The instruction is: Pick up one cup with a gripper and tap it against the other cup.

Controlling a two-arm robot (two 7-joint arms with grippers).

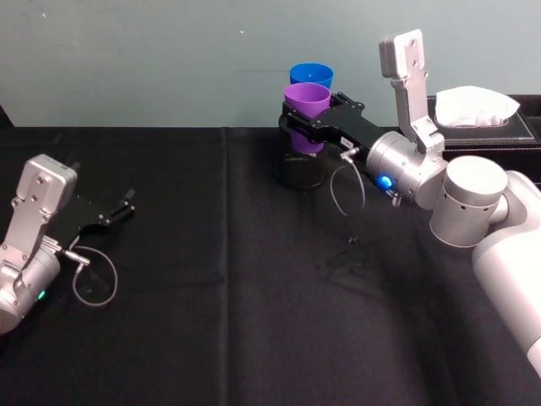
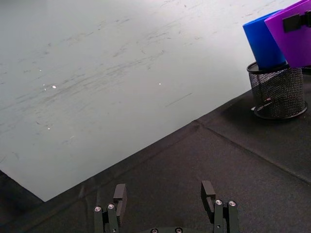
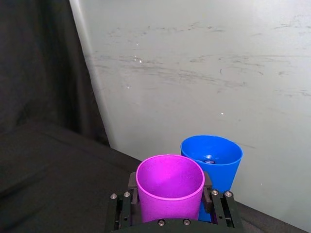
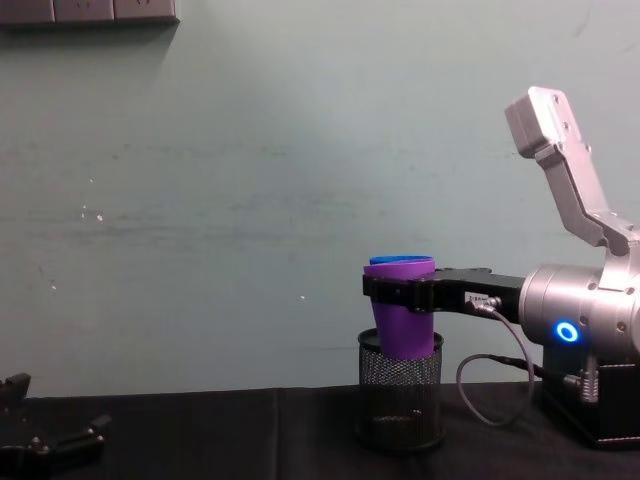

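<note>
Purple plastic, smooth, likely light and slippery: the purple cup, upper centre of the head view, is clamped just below its rim by the right hand, a sound hold. Its base hangs at the black mesh pen holder's mouth. The blue cup stands in that holder, just behind. The left hand waits wide-fingered, lower left, over the desk.

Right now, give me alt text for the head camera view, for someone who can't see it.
The right claw grips the purple cup at a black mesh pen holder on the table's far side, with the blue cup close behind it. The left claw is open, low over the black tablecloth at the left.
</note>
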